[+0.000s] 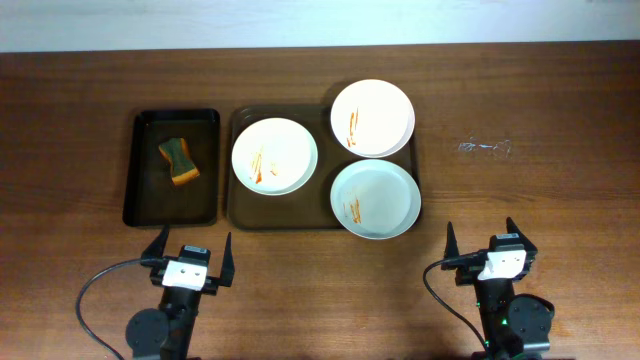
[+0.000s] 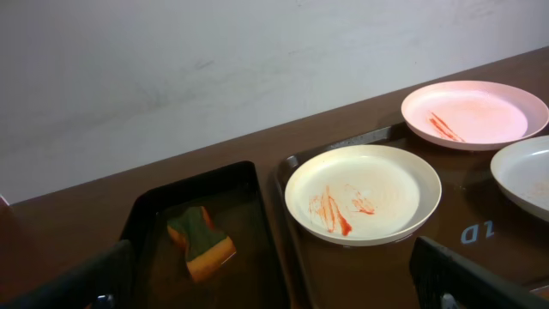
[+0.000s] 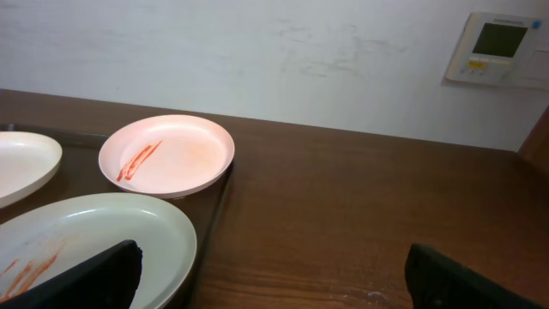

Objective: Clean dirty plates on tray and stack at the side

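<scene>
Three sauce-streaked plates lie on the brown tray (image 1: 240, 205): a left plate (image 1: 275, 156), a far right plate (image 1: 372, 117) and a near right plate (image 1: 375, 199). The left wrist view shows the left plate (image 2: 363, 193), the far plate (image 2: 474, 114), the edge of the near plate (image 2: 525, 174) and the tray (image 2: 360, 275). The right wrist view shows the far plate (image 3: 167, 155) and the near plate (image 3: 86, 245). My left gripper (image 1: 192, 247) is open and empty at the front, below the black tray. My right gripper (image 1: 480, 236) is open and empty, right of the near plate.
A smaller black tray (image 1: 140, 200) left of the brown tray holds an orange and green sponge (image 1: 179, 161), also in the left wrist view (image 2: 200, 244). A small wet smear (image 1: 484, 148) lies on the table at right. A wall controller (image 3: 495, 46) hangs behind.
</scene>
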`<state>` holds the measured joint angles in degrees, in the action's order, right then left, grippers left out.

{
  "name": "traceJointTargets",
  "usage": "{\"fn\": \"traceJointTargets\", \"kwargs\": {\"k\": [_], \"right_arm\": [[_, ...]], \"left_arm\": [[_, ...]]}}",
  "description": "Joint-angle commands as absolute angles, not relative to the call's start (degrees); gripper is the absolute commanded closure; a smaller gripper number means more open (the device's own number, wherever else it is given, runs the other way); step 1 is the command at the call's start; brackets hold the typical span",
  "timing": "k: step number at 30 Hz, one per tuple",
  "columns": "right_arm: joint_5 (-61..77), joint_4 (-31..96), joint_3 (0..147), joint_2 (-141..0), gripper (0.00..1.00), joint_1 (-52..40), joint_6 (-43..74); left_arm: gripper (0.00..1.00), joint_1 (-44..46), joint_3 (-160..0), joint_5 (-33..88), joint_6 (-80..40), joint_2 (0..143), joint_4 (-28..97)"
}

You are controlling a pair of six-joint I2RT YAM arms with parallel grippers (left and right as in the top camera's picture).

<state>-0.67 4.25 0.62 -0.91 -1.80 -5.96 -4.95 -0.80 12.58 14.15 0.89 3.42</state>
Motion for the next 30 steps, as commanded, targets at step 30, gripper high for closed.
{"fn": "traceJointTargets", "kwargs": {"k": [30], "right_arm": [[17.6,-0.2,23.3,-21.8,0.02,-1.5,1.2]], "left_arm": [[0.0,-5.0,-29.6,28.3,11.7,36.0,3.5]]}}
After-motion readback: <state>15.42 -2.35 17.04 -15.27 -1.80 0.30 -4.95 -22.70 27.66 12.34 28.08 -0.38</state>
